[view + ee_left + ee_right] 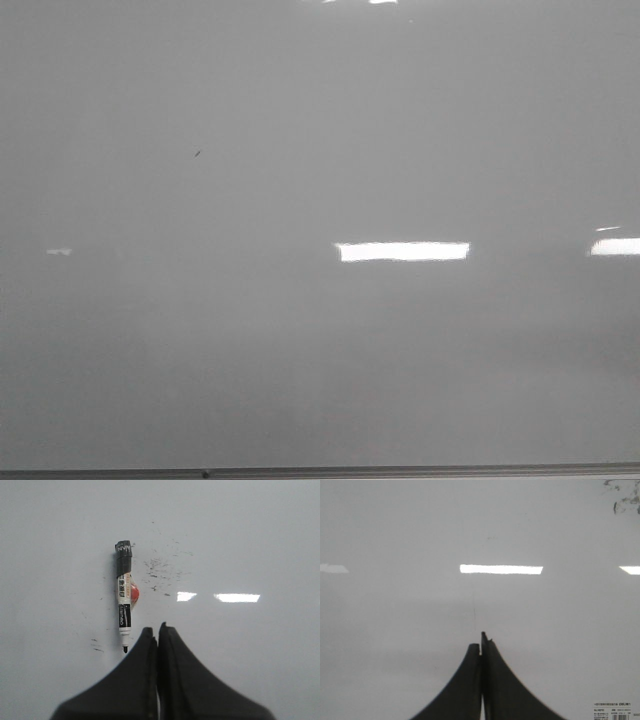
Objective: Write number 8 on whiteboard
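The whiteboard (320, 350) fills the front view, glossy pale grey with bright light reflections and a thin grey frame edge at the bottom. No number 8 shows on it; only a tiny dark speck (197, 153) sits at upper left. No gripper is in the front view. In the left wrist view a black-and-white marker (124, 600) lies uncapped on the board (250, 540), tip toward my left gripper (158, 628), which is shut and empty just beside the tip. My right gripper (481, 639) is shut and empty over bare board (480, 530).
Faint smudges and old ink marks (160, 570) lie beside the marker. More smudges (625, 497) show at a corner of the right wrist view, and a small printed label (615, 711) sits on the board near that gripper.
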Controlling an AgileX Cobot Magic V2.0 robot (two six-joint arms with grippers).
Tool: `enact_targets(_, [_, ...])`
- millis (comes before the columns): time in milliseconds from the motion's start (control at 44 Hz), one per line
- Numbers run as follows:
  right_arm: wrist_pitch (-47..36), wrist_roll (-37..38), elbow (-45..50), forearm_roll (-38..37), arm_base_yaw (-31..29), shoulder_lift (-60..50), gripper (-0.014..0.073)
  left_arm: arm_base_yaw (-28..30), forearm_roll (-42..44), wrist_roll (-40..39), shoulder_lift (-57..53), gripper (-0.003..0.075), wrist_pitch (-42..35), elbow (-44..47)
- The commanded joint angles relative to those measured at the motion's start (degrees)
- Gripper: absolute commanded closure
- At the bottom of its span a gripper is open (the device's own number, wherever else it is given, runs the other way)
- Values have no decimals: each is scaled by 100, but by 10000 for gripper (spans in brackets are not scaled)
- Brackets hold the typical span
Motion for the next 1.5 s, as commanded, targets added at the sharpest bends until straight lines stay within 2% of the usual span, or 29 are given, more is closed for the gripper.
enact_targets(0, [-431,-7,-8,17,-30,-96,662,-46,-8,-68,-71,741,-460,72])
enact_targets(863, [-487,-6,-8,62,-30,-96,662,-46,-8,-68,-71,741,-483,72])
enact_targets(1022, [-701,-6,-93,269,-30,-96,662,-46,-128,-68,-71,741,-1131,72])
enact_targets(1112, [-414,-6,-470,359,-30,-96,662,-46,-128,-68,-71,741,-1752,-58])
enact_targets(1158, [-226,-6,-737,359,-30,-96,661,-46,-128,-68,-71,741,-1784,-229])
enact_targets(1317, [566,-6,-1775,311,-30,268,660,-46,-116,-68,210,741,-1136,-1086])
enact_targets(1476, [744,-6,-2575,311,-30,1187,659,-46,-77,-68,1030,741,-229,-1860])
